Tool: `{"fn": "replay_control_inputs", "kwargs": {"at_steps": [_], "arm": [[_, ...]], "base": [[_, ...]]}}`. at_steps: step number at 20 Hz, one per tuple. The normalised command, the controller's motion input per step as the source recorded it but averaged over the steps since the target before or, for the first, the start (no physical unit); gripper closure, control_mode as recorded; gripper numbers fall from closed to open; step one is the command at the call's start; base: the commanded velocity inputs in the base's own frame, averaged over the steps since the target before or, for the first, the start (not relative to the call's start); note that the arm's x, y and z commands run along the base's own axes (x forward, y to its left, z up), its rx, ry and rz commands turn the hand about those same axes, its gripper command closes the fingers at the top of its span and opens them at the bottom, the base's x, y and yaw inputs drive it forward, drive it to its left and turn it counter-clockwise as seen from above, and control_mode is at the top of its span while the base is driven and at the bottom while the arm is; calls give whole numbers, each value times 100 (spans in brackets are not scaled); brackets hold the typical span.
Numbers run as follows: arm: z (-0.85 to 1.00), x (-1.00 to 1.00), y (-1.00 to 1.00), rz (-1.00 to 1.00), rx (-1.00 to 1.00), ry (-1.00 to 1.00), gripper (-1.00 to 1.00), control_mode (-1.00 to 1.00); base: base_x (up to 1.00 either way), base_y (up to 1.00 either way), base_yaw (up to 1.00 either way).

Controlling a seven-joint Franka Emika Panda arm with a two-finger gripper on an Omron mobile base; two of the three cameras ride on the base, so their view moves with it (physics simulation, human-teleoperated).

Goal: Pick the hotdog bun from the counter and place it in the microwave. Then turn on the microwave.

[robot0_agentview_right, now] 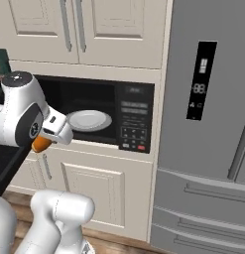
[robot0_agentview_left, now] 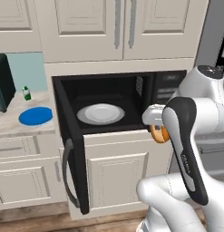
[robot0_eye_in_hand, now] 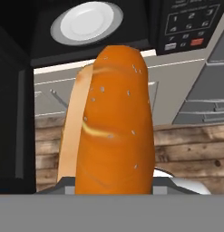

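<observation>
One hotdog bun [robot0_eye_in_hand: 114, 122] is sitting clamped in my gripper [robot0_agentview_left: 157, 131]; I'm driving my base closer to the microwave [robot0_agentview_left: 131, 90], holding the arm and bun still.

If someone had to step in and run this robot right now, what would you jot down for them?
Gripper: shut on the hotdog bun, held in front of the microwave, below its opening.
Microwave: door swung wide open, white plate inside with nothing on it.
Counter: the bun is already off it; a blue plate sits there.
Done: bun picked up and carried to the microwave.
Left: lift the bun in onto the white plate, let go, pull the arm out, close the door, press the button panel to start it.
</observation>
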Motion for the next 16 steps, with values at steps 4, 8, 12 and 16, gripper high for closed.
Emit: {"fn": "replay_control_inputs", "kwargs": {"at_steps": [4,8,12,16], "arm": [[0,0,0,0,0,0,100,100],[0,0,0,0,0,0,100,100],[0,0,0,0,0,0,100,100],[0,0,0,0,0,0,100,-100]], "base": [[40,0,0],[41,0,0],[20,0,0],[7,0,0]]}}
